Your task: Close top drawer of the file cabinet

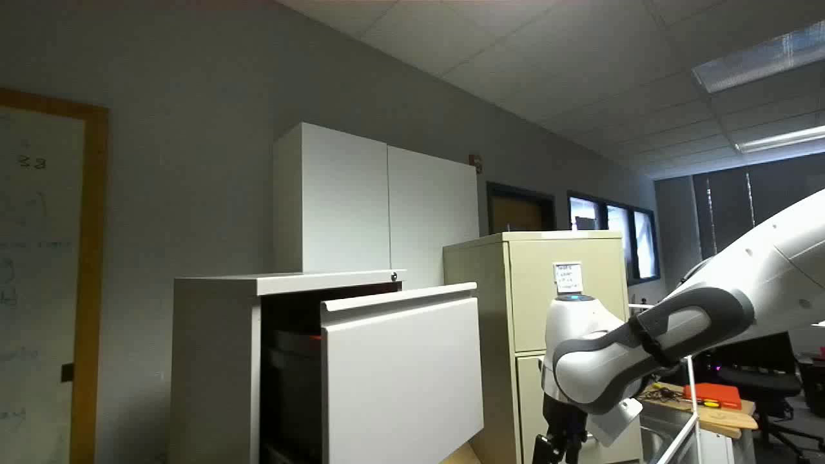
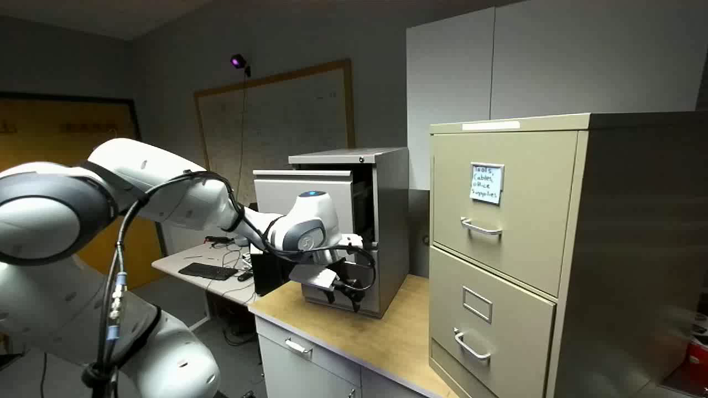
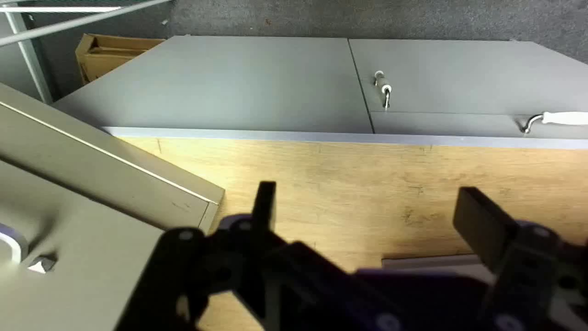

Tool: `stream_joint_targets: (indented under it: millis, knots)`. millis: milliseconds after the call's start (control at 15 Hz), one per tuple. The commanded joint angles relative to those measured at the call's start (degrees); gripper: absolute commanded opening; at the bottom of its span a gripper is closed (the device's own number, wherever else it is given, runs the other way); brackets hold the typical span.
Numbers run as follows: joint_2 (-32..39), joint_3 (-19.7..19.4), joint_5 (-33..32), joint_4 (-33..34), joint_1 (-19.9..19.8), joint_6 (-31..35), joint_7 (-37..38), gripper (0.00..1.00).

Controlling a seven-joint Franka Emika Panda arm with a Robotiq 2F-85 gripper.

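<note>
Gripper in the wrist view: fingers spread wide, nothing held, wood of the table showing between them. In an exterior view it hangs apart from the top drawer, no contact, and shows lower than the drawer front. Top drawer sticks well out of the file cabinet, which stands on the table; dark gap behind the front in both exterior views. Progress: closing not done, no push under way as far as I can see. To do, my guess: line the gripper up with the flat front, probably a bit higher, then push until flush. Inside the drawer it's mostly dark: a black boxy shape and a hint of red, contents or drawer hardware, can't tell. Beige cabinet nearby: both drawers in view look closed, label reads tools, cables, office supplies; contents hidden. White cupboard behind, doors closed. Grey base cupboard under the table, also closed. Brown box low near the floor, open-topped, contents unclear.
</note>
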Motion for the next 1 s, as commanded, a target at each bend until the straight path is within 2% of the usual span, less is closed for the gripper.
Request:
stream_joint_targets:
  millis: [0, 600, 933]
  knots:
    - [0.0, 0.34, 0.27, 0.08, -0.29, -0.15, -0.17, 1.0]
    - [-0.19, 0.45, 0.23, 0.17, -0.25, 0.1, -0.12, 1.0]
    - [-3.47, 2.93, -0.13, 1.28, -0.08, 1.5, 2.42, 1.0]
